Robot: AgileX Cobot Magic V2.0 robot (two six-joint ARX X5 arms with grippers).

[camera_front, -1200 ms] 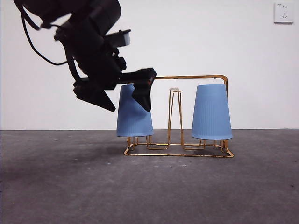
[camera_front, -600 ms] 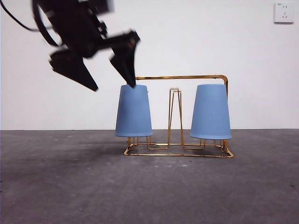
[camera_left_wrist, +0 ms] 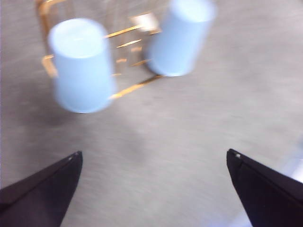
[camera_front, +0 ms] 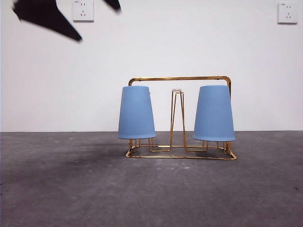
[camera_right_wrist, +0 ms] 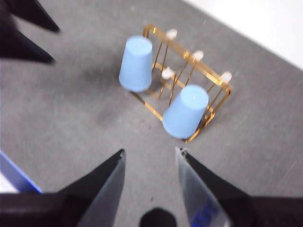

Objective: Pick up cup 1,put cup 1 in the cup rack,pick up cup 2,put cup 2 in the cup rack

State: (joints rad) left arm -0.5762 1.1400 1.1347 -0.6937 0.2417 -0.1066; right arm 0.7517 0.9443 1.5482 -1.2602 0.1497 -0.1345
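Observation:
Two blue cups stand upside down on the gold wire cup rack [camera_front: 180,78], one on the left [camera_front: 136,112] and one on the right [camera_front: 214,113]. My left gripper [camera_front: 99,25] is open and empty, high at the top left corner, well clear of the left cup. From the left wrist, the left gripper [camera_left_wrist: 154,152] hangs wide open above both cups [camera_left_wrist: 83,66] [camera_left_wrist: 180,38] and the rack [camera_left_wrist: 128,90]. My right gripper [camera_right_wrist: 150,150] is open and empty, high above the cups [camera_right_wrist: 136,64] [camera_right_wrist: 186,112] and the rack [camera_right_wrist: 189,54].
Grey table surface [camera_front: 151,189] spreads in front of the rack and to both sides. A white wall behind carries two sockets [camera_front: 83,10] [camera_front: 288,13]. The left gripper's black jaws [camera_right_wrist: 28,28] show in the right wrist view, to the left of the cups.
The left gripper has moved away from the left cup and risen up and to the left, out to the top corner. That cup stays on the rack, still upside down. The right cup has not moved.

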